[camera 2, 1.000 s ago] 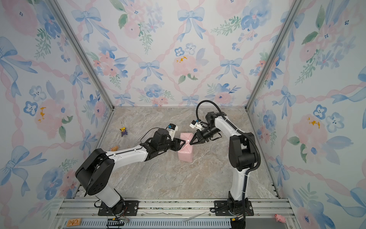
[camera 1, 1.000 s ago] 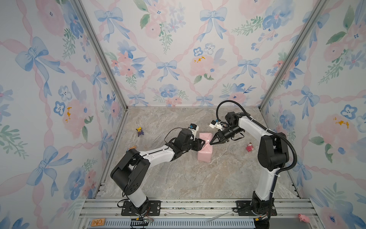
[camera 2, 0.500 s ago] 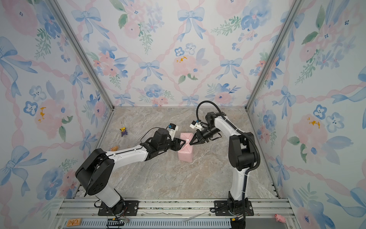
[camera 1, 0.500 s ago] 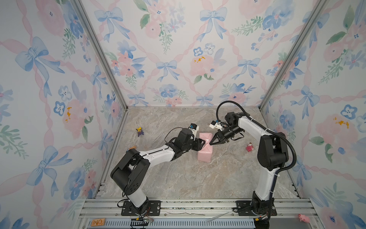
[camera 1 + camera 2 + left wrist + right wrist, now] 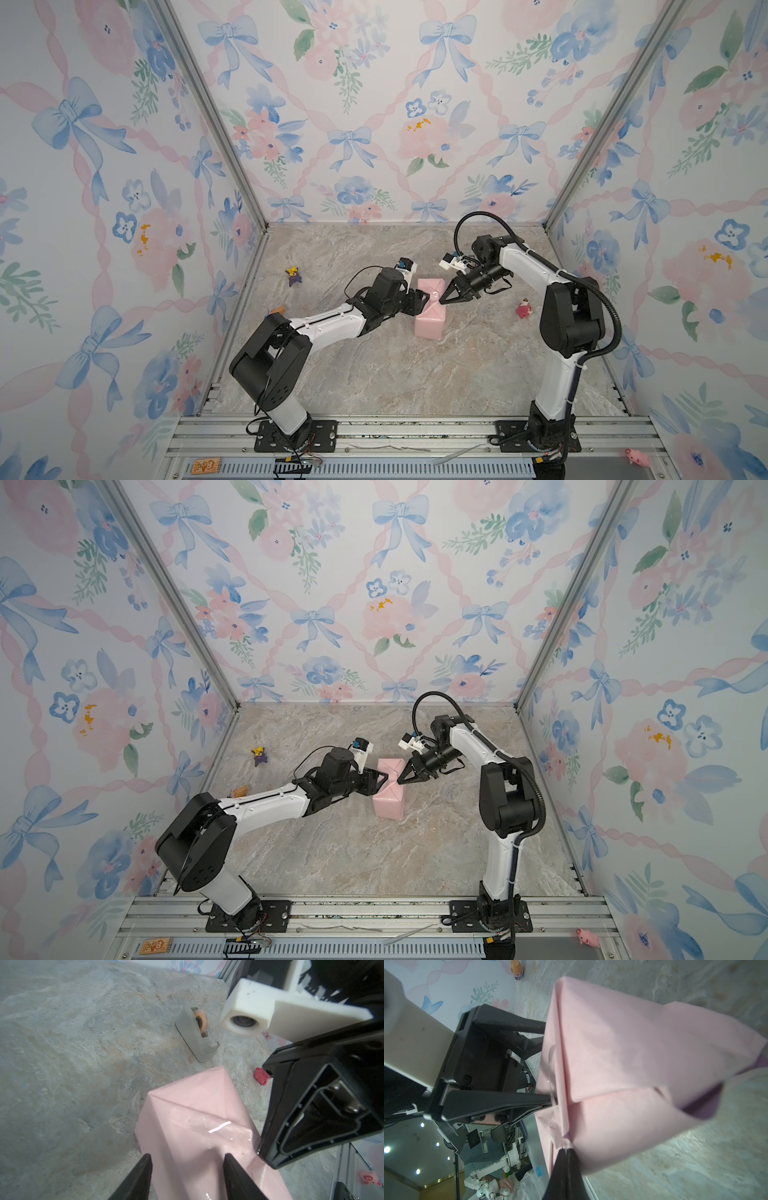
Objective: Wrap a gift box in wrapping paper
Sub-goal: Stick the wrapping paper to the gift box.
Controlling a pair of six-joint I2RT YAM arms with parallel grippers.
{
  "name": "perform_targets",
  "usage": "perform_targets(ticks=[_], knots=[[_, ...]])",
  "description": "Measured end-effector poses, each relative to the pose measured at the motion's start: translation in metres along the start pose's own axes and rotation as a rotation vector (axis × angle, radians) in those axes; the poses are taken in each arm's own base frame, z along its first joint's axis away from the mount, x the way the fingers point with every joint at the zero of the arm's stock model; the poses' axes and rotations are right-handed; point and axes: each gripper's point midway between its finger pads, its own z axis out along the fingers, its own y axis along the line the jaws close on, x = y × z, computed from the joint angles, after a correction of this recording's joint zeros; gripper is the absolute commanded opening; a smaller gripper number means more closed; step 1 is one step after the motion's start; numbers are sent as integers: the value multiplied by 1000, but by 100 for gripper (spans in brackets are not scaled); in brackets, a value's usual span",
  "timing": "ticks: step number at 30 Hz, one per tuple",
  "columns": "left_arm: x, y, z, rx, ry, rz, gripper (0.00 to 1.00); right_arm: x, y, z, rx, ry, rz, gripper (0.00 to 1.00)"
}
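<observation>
Two black fingers (image 5: 144, 1172) of the left gripper (image 5: 423, 300) are held apart, and their tips are set against the side of the wrapping paper (image 5: 430, 322) that faces that arm. A raised fold of paper is seen between them in the left wrist view, but whether it is squeezed cannot be told.

The right gripper (image 5: 444, 301) is pressed together, and its tip is laid on top of the wrapping paper, just across from the left gripper. In the right wrist view a point of pink paper meets the fingertips (image 5: 560, 1167); whether any of it is nipped cannot be told.

The wrapping paper is folded pink side out into a box-shaped block, which is stood on the marble tabletop (image 5: 374, 374) between the two grippers in both top views. The gift box is hidden inside it. A strip of clear tape (image 5: 218, 1126) is stuck over the folds on top, and the paper's lilac inner face is shown at one loosely closed end.

A grey tape dispenser (image 5: 195, 1036) is stood apart from the wrapping paper, beyond the end far from the left gripper. A red figurine (image 5: 523, 308) is found near the wrapping paper on the right arm's side. A purple and yellow figurine (image 5: 293, 275) and a small orange toy (image 5: 277, 310) are placed well apart from it on the left arm's side. A pink pig toy (image 5: 638, 456) is left on the front rail, farthest from the wrapping paper.
</observation>
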Motion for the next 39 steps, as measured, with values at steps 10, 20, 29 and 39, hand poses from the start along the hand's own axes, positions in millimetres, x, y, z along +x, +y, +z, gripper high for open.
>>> perform_targets(ticks=[10,20,29,39], knots=[[-11,-5,-10,6,-31,20,55,0,0,0,0,0,0,0],[-41,-28,-23,91,-120,45,35,0,0,1,-8,0,5,0],[-46,-42,-10,173,-125,47,17,-1,-1,0,-9,-2,11,0],[-25,-39,10,203,-65,22,14,-1,-1,0,-9,-3,11,0]])
